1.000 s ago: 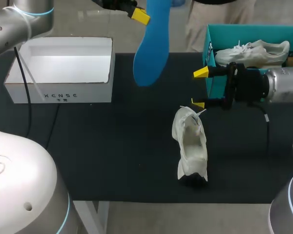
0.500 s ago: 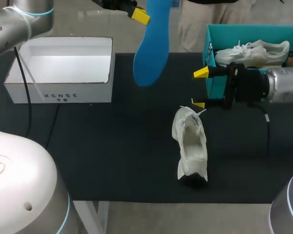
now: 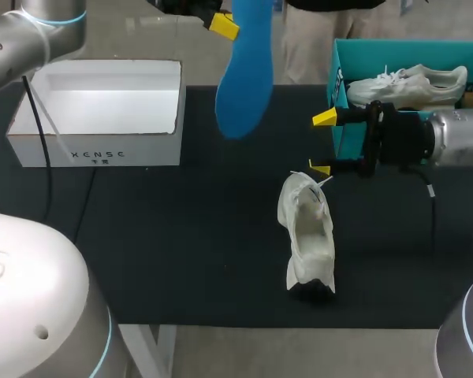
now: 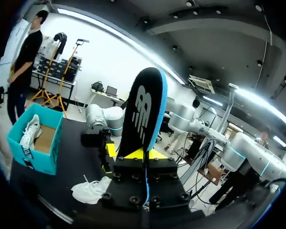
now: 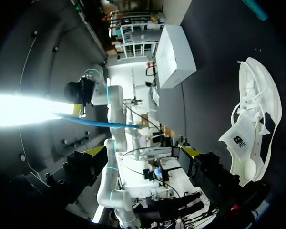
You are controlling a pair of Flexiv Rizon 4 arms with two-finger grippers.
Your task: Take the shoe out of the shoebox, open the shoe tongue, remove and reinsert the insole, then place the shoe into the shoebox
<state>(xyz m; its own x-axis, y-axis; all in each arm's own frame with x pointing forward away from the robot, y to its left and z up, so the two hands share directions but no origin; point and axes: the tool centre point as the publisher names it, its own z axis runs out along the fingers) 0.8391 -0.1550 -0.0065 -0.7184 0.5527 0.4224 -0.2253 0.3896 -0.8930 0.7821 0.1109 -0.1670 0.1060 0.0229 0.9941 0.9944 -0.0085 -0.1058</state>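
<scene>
Insole (image 3: pixel 243 79), blue, clamped edge-on between the pinched yellow tips of the left gripper (image 3: pixel 227 25) and reaching straight out ahead of them, held up off the black table (image 3: pixel 181 236), with an open white box (image 3: pixel 94 153) below and to that gripper's outer side. White shoe (image 3: pixel 307 232) lying on the table just ahead of the right gripper (image 3: pixel 323 143), close by one tip, contact not discernible. Right gripper released, fingers spread wide with nothing between them, the teal shoebox (image 3: pixel 402 43) right behind it holding a second white shoe (image 3: pixel 410 85).
</scene>
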